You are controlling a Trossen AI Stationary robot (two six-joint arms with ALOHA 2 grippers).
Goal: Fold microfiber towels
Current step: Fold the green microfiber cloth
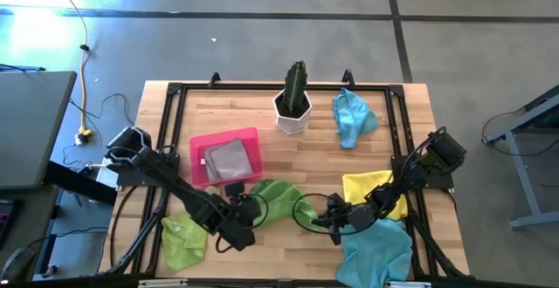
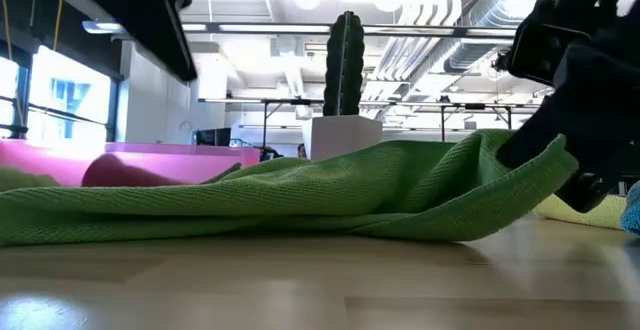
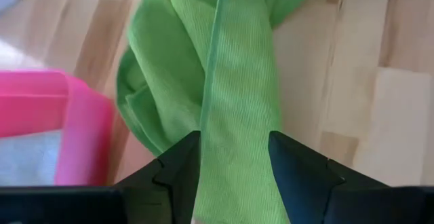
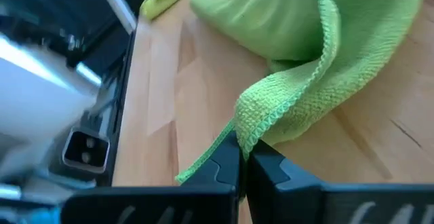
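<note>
High view: a lime green towel [image 1: 278,196] lies mid-table between the left gripper [image 1: 247,209] and right gripper [image 1: 325,216], beside the pink tray [image 1: 199,161].
Low view: the towel drapes across the tabletop.
Left wrist view: fingers [image 3: 178,166] stand apart, the cloth between them.
Right wrist view: fingers [image 4: 224,164] are pinched together on the towel's hem.

L arm [image 1: 188,196]: black, jointed | R arm [image 1: 397,183]: black, blocky wrist | fingers [image 3: 178,173]: dark, angular | black cables
</note>
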